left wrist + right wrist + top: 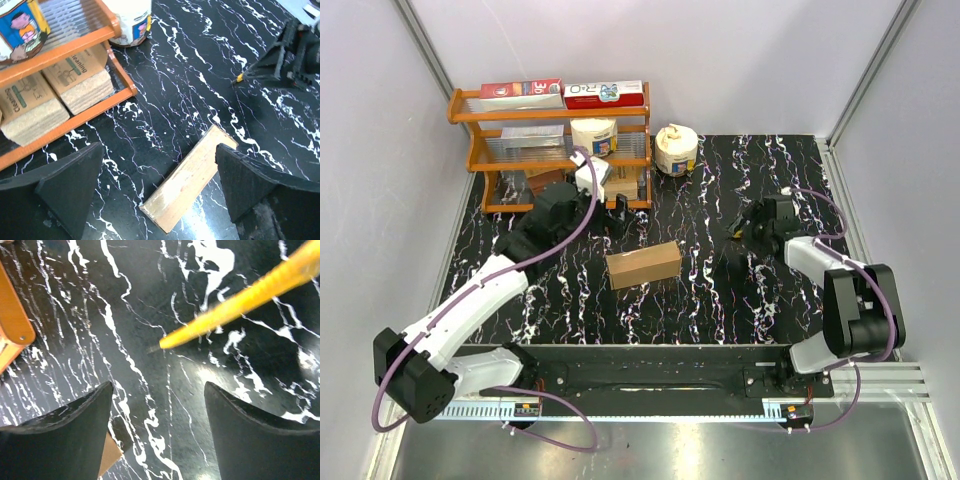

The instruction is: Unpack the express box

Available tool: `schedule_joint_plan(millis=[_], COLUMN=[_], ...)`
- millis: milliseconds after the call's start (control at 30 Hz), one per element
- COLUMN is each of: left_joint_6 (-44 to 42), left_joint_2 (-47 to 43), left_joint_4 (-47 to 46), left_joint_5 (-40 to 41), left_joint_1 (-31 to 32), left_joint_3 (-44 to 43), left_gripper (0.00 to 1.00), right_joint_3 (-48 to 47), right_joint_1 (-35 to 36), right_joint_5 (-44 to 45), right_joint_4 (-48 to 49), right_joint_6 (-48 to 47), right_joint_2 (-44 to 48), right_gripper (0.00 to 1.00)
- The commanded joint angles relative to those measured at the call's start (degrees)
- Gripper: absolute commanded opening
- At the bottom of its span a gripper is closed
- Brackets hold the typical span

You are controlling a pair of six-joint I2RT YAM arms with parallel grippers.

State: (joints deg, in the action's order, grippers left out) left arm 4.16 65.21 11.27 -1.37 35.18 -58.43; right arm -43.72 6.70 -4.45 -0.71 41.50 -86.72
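The express box (643, 264) lies flat near the middle of the black marbled tabletop (720, 300). It is turned a little askew and its top looks closed. It sits in front of the orange rack (550, 150) but apart from it, and nothing is touching it.

The left end effector (159, 150) hangs over the stretch between rack and box with its fingers (75, 180) spread as wide as they go and nothing between them. From its own camera the long brown face of the box shows below and between the two pads.

The right end effector (158, 385) is well off to the right of the box, low over bare tabletop, its fingers also spread and pinching nothing. A yellow pointed rod (235, 305) juts in from the upper right of the right wrist view, its tip above the marbling; I cannot tell what carries it.

On the rack's top shelf lie two red-and-white cartons (523, 93), with a printed tub (593, 135) one shelf down. A white roll (675, 150) stands on the tabletop just right of the rack.
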Motion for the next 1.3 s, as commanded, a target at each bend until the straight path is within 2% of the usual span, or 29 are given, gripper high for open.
schedule_joint_plan(millis=[0, 167, 200, 300, 400, 433, 467, 500, 533, 600, 633, 667, 700, 733, 767, 867, 1033, 1267], left_joint_6=[6.9, 9.1, 9.3, 8.4, 10.4, 11.2, 11.6, 11.8, 12.9, 14.3, 16.0, 17.0, 18.1, 19.6, 20.3, 22.8, 24.8, 22.8], left_joint_2=[-1.9, 0.8, 1.5, 2.6, 0.8, 0.4, 0.4, 0.4, 0.5, 0.8, 0.8, 0.4, 0.3, -0.1, -0.7, -1.6, -0.5, 5.3], left_joint_4=[-4.2, -0.8, 2.8, 4.8, 4.3, 4.9, 5.8, 7.9, 8.8, 11.3, 11.9, 12.5, 13.5, 14.0, 14.6, 16.2, 16.7, 17.7], left_joint_5=[-1.0, -5.2, -5.9, -10.0, -9.5, -9.5, -10.2, -10.9, -13.0, -15.3, -17.7, -18.1, -18.5, -18.8, -18.6, -17.8, -17.4, -15.9], left_joint_1=[-3.1, -4.5, -4.6, -4.9, -5.0, -5.0, -4.9, -4.9, -4.9, -4.9, -4.8, -4.7, -4.2, -4.1, -4.0, -3.9, -2.9, -0.8], left_joint_3=[1.1, -1.6, -4.0, -5.1, -3.3, -2.9, -2.8, -2.4, -2.0, 0.1, 1.0, 2.0, 4.0, 4.9, 5.8, 8.9, 12.2, 12.2], left_gripper=[0.99, 0.99, 0.99, 0.99, 0.99, 0.95, 0.89, 0.85, 0.75, 0.65, 0.61, 0.49, 0.44, 0.39, 0.27, 0.08, 0.01, 0.0], right_joint_3=[-2.2, -3.5, -3.6, -4.7, -6.4, -7.4, -7.9, -8.6, -10.7, -14.0, -17.6, -19.3, -20.7, -23.2, -24.6, -29.7, -36.9, -36.5], right_joint_1=[-0.2, -0.3, -0.3, -0.3, -0.2, -0.3, -0.1, 0.6, 1.5, 6.1, 8.1, 9.7, 11.0, 13.1, 13.8, 15.4, 17.6, 21.3], right_joint_5=[7.1, 13.6, 13.8, 11.0, 0.9, -5.6, -8.8, -11.5, -14.6, -14.5, -12.8, -12.0, -10.9, -9.3, -9.3, -10.5, -12.5, -15.1], right_joint_4=[-8.1, -16.8, -17.2, -17.8, -15.6, -13.7, -12.7, -11.6, -11.0, -12.1, -13.5, -13.9, -14.1, -13.9, -13.6, -13.4, -17.6, -21.7], right_joint_6=[-0.9, -2.4, -3.2, -5.9, -8.8, -9.2, -9.5, -9.6, -9.9, -12.2, -12.8, -13.4, -13.0, -12.8, -12.7, -12.1, -15.3, -18.5], right_joint_2=[6.1, 11.6, 13.2, 15.6, 15.0, 14.3, 13.5, 11.2, 9.7, 4.9, 3.3, 1.7, -1.5, -3.0, -4.7, -11.3, -19.6, -20.7], right_gripper=[0.84, 0.87, 0.87, 0.85, 0.77, 0.73, 0.63, 0.59, 0.56, 0.47, 0.45, 0.43, 0.37, 0.34, 0.33, 0.27, 0.23, 0.24])
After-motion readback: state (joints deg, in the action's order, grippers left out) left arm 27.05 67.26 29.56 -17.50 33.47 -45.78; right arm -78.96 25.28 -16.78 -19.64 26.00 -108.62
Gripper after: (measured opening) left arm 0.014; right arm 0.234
